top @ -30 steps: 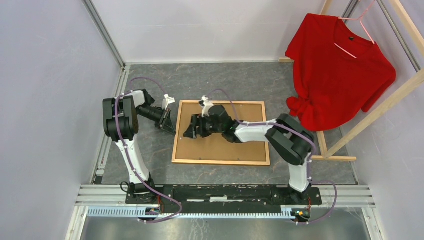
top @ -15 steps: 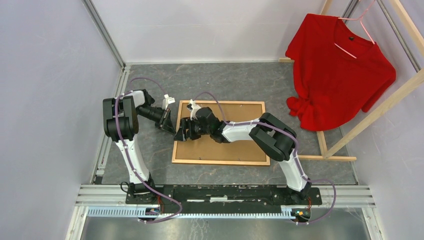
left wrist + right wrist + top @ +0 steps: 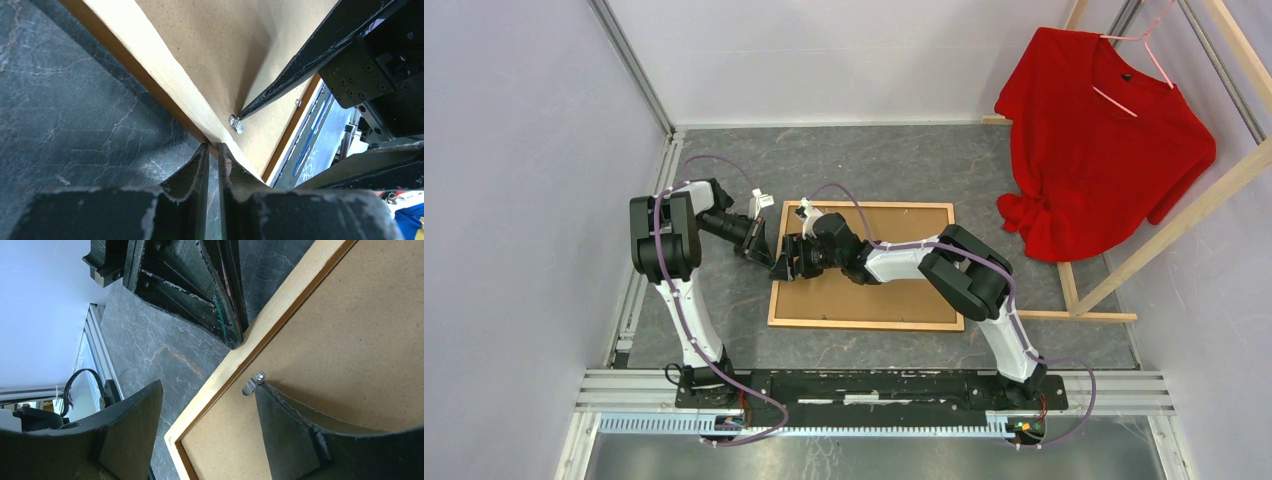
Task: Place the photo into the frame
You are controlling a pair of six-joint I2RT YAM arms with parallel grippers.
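Bracing the rectangular orange-brown wooden frame (image 3: pixel 864 324), back-up on the dark marbled counter (image 3: pixel 844 160), with the nearly pressed-together left gripper (image 3: pixel 213 146) at its rail, seemingly for working a metal clip (image 3: pixel 253 382) on the brown backing board (image 3: pixel 874 300) with the spread right gripper (image 3: pixel 210 385); photo unseen.

We note: frame (image 3: pixel 165 75) rail pale bare wood, grainy, with orange-brown outer edge; backing board (image 3: pixel 350 340) matt brown fibreboard; clip (image 3: pixel 254 382) bright metal; table (image 3: pixel 75 125) dark, marbled; left gripper (image 3: pixel 213 146) matt black, edges scuffed.

The frame (image 3: pixel 864 323) — left rail partly hidden beneath the right hand (image 3: pixel 784 266), wrist views crop it
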